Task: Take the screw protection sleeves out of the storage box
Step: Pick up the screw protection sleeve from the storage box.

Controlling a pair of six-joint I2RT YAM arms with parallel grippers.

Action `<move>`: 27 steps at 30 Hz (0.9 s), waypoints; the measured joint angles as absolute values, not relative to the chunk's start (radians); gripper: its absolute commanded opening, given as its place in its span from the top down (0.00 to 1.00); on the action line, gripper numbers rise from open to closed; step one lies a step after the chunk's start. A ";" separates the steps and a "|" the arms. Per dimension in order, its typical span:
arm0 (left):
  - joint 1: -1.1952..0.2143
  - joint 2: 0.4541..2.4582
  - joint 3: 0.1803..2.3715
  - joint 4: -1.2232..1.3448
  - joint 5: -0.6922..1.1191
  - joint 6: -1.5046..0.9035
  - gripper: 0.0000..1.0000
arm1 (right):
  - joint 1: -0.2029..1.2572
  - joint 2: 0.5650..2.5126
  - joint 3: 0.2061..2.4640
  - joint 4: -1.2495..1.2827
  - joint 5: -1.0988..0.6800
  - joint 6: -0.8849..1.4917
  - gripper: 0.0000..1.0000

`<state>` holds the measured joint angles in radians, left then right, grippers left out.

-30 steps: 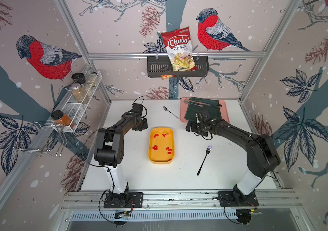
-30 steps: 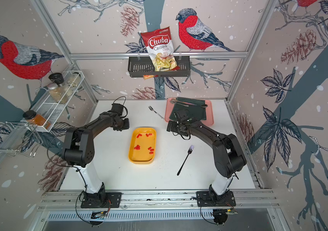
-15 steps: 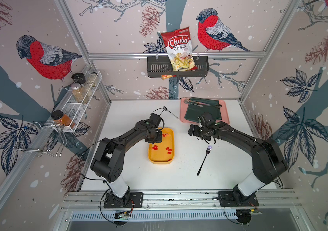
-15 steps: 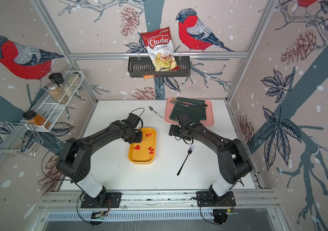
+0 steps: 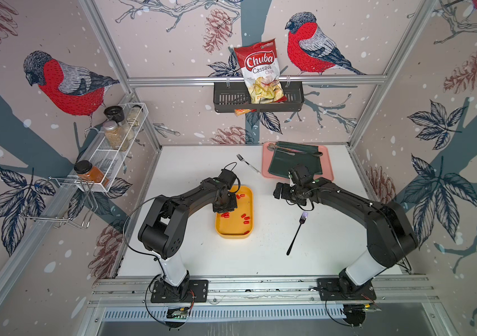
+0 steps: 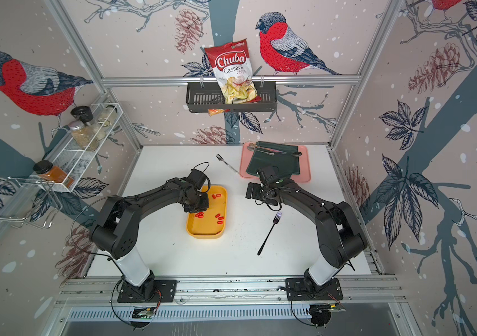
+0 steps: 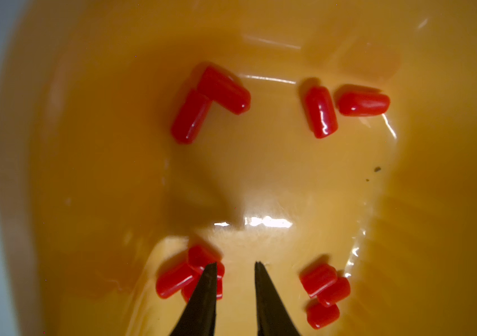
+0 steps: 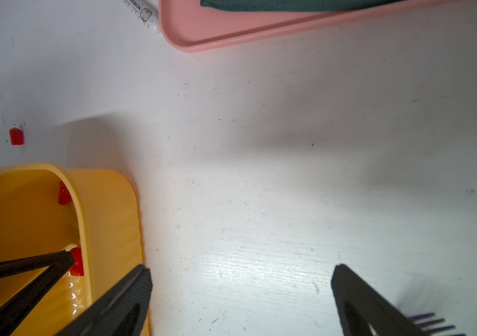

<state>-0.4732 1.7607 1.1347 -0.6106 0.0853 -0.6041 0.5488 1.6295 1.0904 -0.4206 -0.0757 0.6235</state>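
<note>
Bench point(image 5: 260, 256): white, w/ the box point(image 5: 233, 231) mid-bench betw. both arms. L arm point(image 5: 190, 197) comes in from its own side, elbow bent, wrist tipped down over the box's nearer long wall. R arm point(image 5: 347, 197) is stretched fwd, wrist tipped steeply down, over bare bench betw. the box and the pink tray point(image 5: 329, 174); it's not in play yet.

The box is shallow, glossy, low-walled. It's prob. light enough to skid if you nudge a wall.

R claw point(image 8: 241, 267) stands wide, empty. L claw point(image 7: 235, 264) is narrow, tips low over the box floor w/ a small gap and nothing betw. them. One tip sits against a small clump of sleeves point(image 7: 173, 280).

Most sleeves lie in the box in loose pairs and clumps. One sleeve point(image 8: 16, 136) lies out on the bench, just past the box's end. They look tiny, light, smooth and prob. a bit springy, so expect them to roll or squirt out of a pinch. Grip one across its short dia., mid-length. Pick a loner or a clump's edge so you don't pinch two.
</note>
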 measured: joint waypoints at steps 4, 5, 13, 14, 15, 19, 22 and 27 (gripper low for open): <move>-0.473 1.768 1.142 -0.612 0.082 -0.612 0.75 | 0.549 1.629 1.084 -0.420 -0.076 0.623 0.00; -0.473 1.769 1.142 -0.613 0.080 -0.613 0.75 | 0.549 1.629 1.082 -0.420 -0.076 0.623 0.00; -0.473 1.780 1.142 -0.617 0.065 -0.631 0.73 | 0.549 1.629 1.073 -0.420 -0.079 0.621 0.00; -0.473 1.781 1.142 -0.618 0.060 -0.633 0.73 | 0.549 1.629 1.073 -0.419 -0.079 0.619 0.00; -0.473 1.784 1.143 -0.619 0.059 -0.638 0.73 | 0.549 1.630 1.072 -0.419 -0.079 0.618 0.00; -0.473 1.797 1.147 -0.617 0.059 -0.648 0.73 | 0.549 1.633 1.072 -0.419 -0.080 0.605 0.00; -0.473 1.800 1.147 -0.616 0.059 -0.648 0.74 | 0.549 1.636 1.069 -0.419 -0.080 0.604 0.00; -0.473 1.808 1.149 -0.614 0.057 -0.648 0.79 | 0.549 1.636 1.067 -0.420 -0.079 0.603 0.00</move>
